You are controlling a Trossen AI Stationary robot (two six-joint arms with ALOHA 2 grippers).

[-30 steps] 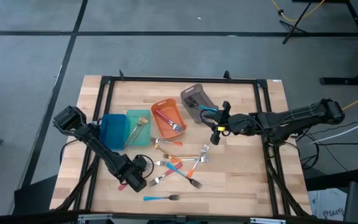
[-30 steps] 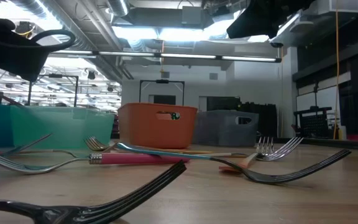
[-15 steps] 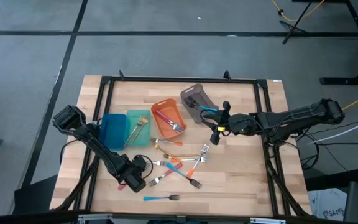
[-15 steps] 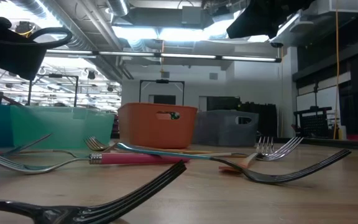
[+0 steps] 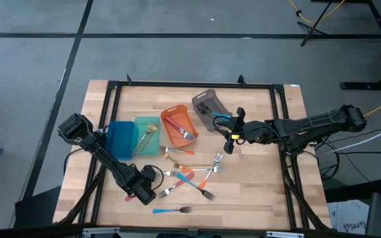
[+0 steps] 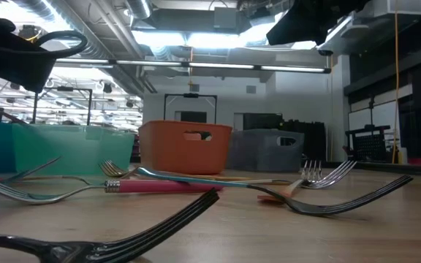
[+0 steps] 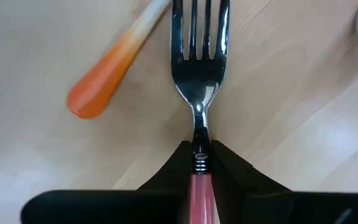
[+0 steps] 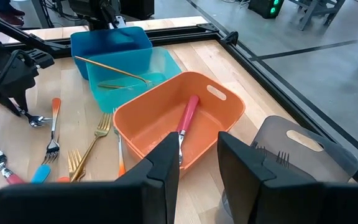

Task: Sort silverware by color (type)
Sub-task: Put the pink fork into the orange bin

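Several slim forks [image 5: 192, 176] with pink, orange, blue and gold handles lie crossed on the wooden table. My left gripper [image 5: 145, 192] stands over the near left of this scatter, pointing down, shut on a pink-handled fork [image 7: 199, 74]. My right gripper [image 5: 229, 143] hovers open above the table between the grey bin and the scatter, with nothing between its fingers [image 8: 166, 163]. One red-handled fork [image 8: 186, 119] lies inside the orange bin [image 5: 179, 125], and a gold utensil [image 5: 148, 135] rests in the teal bin [image 5: 147, 137]. My left gripper pinches the fork between its two fingers [image 7: 229, 172] at the metal collar [image 7: 199, 163] where the pink handle meets the steel neck. The fingers come from above and lie across the fork. The fork lies level; whether it rests on the wood I cannot tell.
A blue bin [image 5: 120, 139] stands left of the teal one and a grey bin [image 5: 208, 108] sits tilted at the far right of the row. An orange handle [image 7: 102, 84] lies close beside the held fork. A blue-handled fork [image 5: 170, 210] lies alone near the front edge.
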